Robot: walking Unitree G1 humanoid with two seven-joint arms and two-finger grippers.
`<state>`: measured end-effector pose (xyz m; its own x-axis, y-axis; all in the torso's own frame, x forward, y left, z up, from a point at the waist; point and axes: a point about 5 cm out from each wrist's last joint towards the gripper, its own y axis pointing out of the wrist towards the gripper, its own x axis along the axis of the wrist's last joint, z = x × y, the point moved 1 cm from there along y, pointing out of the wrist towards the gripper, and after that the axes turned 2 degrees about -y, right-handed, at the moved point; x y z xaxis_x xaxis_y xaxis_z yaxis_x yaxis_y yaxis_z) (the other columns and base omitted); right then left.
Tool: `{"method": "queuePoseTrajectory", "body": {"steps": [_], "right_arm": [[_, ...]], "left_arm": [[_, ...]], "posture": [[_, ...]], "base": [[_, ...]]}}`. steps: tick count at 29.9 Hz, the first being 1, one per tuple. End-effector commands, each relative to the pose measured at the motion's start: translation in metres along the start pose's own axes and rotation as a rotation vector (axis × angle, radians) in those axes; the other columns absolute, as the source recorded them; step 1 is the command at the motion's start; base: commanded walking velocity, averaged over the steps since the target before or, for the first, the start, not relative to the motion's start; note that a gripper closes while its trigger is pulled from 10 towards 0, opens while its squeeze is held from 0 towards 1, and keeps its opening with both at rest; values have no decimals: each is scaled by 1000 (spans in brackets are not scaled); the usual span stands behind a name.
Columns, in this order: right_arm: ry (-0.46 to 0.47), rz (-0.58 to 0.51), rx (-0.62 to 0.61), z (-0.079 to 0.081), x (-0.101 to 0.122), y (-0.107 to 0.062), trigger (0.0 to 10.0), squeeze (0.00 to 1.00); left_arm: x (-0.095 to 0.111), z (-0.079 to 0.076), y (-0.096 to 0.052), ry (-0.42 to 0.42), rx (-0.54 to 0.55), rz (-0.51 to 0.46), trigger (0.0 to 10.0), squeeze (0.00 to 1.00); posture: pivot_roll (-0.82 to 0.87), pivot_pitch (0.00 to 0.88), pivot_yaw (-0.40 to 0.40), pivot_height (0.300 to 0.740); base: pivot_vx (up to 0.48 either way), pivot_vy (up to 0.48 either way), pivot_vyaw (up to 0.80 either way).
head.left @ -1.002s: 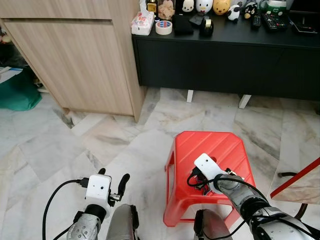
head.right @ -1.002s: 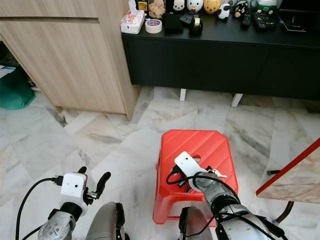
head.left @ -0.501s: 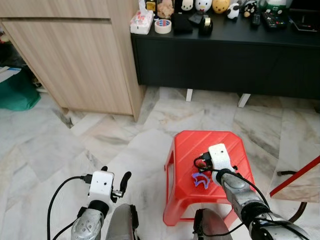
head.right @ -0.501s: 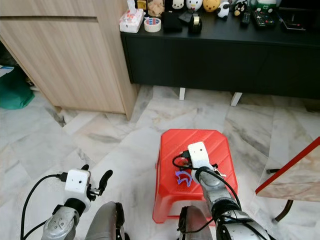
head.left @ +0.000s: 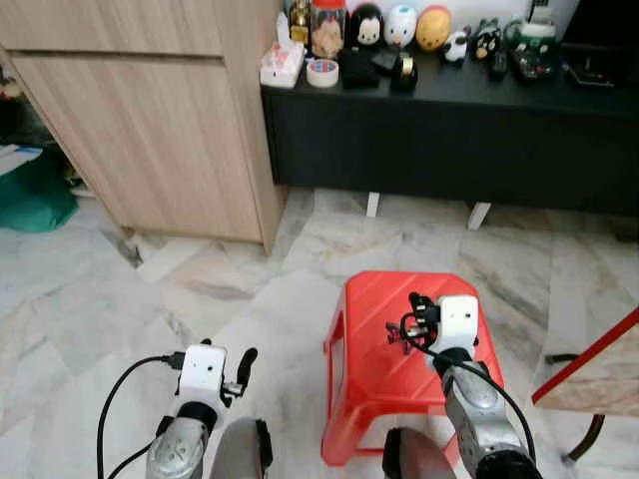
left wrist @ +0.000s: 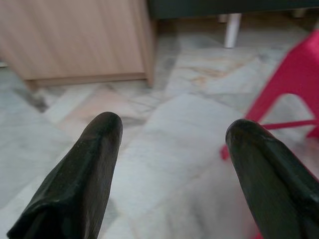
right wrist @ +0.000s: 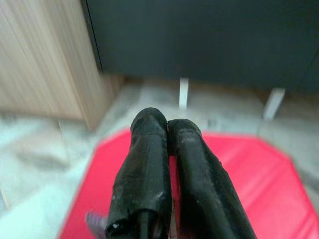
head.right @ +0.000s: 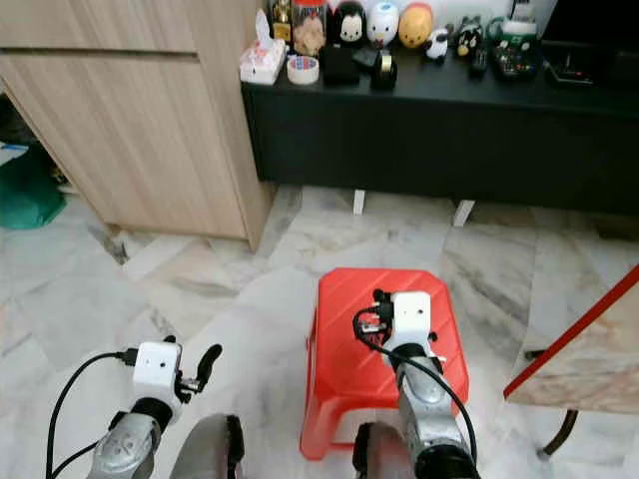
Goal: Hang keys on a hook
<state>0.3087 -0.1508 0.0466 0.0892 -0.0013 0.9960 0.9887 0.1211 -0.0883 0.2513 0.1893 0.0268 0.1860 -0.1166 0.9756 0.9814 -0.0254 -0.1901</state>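
My right gripper (head.left: 415,300) hovers over the red plastic stool (head.left: 371,297), pointing toward the black cabinet. In the right wrist view its fingers (right wrist: 149,149) are pressed together. A small bunch of keys (head.left: 395,336) with a bluish tag (right wrist: 94,219) hangs just under them, above the stool's top. My left gripper (head.left: 226,349) is low on the left over the marble floor, left of the stool. It is open with nothing between its fingers (left wrist: 94,149).
A long black cabinet (head.left: 449,130) stands ahead, with figurines and a tape roll (head.left: 322,72) on top. A wooden cabinet (head.left: 150,130) stands to its left. A red-edged table corner (head.left: 589,364) is at the right, and a green bag (head.left: 35,195) at the far left.
The right gripper has risen off the stool top and turned to point forward, and the keys came up with it. The head view has tilted slightly upward. The left arm has barely moved.
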Motion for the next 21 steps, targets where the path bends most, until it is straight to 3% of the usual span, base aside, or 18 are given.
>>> {"method": "queuePoseTrajectory", "body": {"steps": [1,10,21], "right_arm": [[13,-31,1,2,5,-3,10000,0],[16,-31,-45,-2,6,-2,10000,0],[32,-7,-62,-2,1,-6,10000,0]], "left_arm": [[-9,12,0,-7,55,24,10000,0],[-16,24,4,-16,93,47,10000,0],[-29,30,2,-12,115,79,10000,0]], "posture": [[28,0,-26,612],[23,0,-12,612],[20,0,-6,682]], "base": [[0,0,0],[0,0,0],[0,0,0]]}}
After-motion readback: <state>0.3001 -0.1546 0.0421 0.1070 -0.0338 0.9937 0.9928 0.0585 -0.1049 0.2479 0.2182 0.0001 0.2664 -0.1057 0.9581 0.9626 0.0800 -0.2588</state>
